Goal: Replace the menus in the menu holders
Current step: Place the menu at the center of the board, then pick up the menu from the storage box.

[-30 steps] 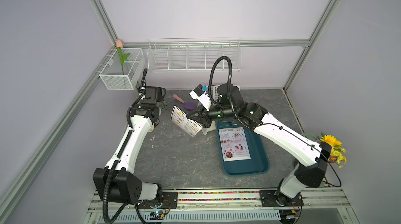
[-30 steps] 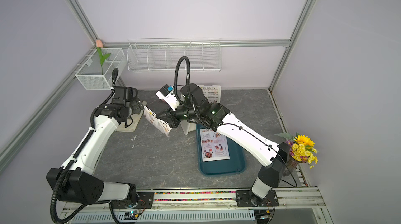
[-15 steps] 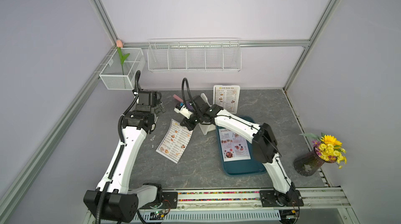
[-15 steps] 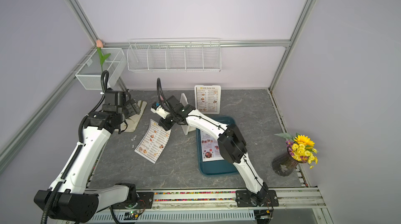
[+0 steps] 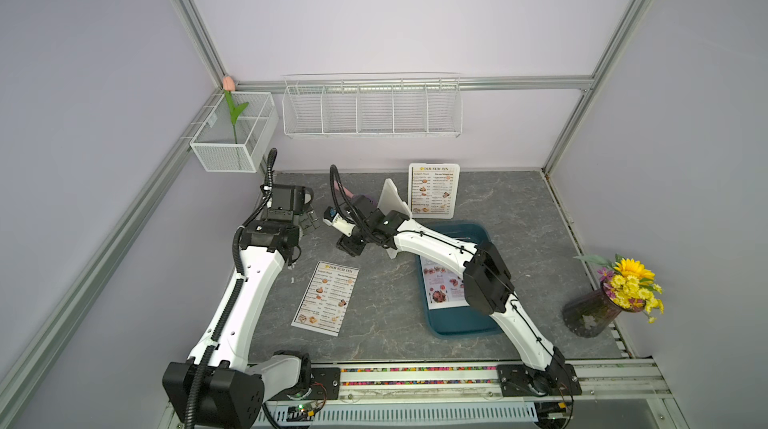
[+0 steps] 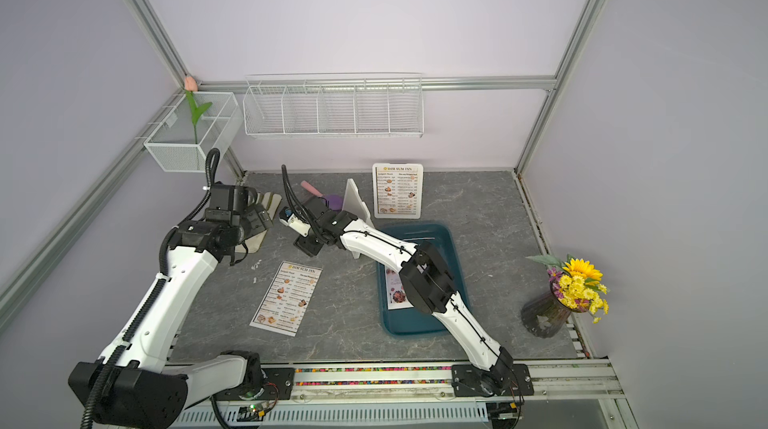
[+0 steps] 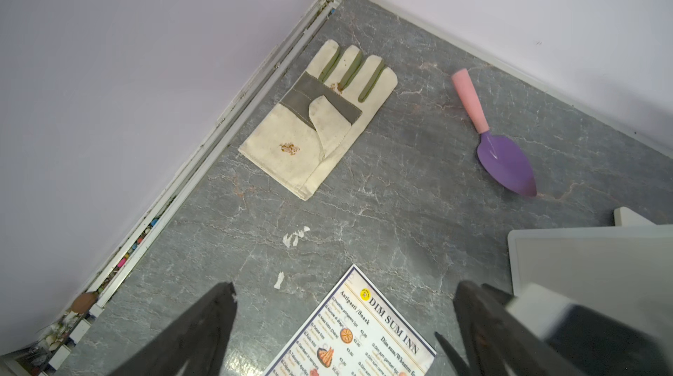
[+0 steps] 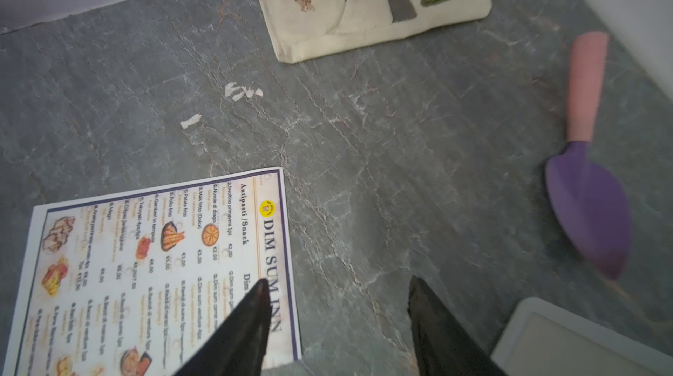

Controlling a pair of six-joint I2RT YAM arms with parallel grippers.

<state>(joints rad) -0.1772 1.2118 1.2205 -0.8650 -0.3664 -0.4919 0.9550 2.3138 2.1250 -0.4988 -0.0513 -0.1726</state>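
A loose DIM SUM INN menu lies flat on the grey table. My right gripper hangs open just above the menu's top edge, nothing between its fingers. My left gripper is open and empty, to the left of it. An empty white menu holder stands behind the right arm, partly hidden. A second menu holder stands upright at the back with a DIM SUM INN menu in it. A photo menu lies in the teal tray.
The teal tray sits under the right arm. A work glove and a purple trowel lie near the back left corner, with white scraps nearby. A flower vase stands at the right edge.
The right gripper held the DIM SUM INN menu up a second ago; the sheet now lies flat on the table and the right jaws have opened. The left arm shifted slightly.
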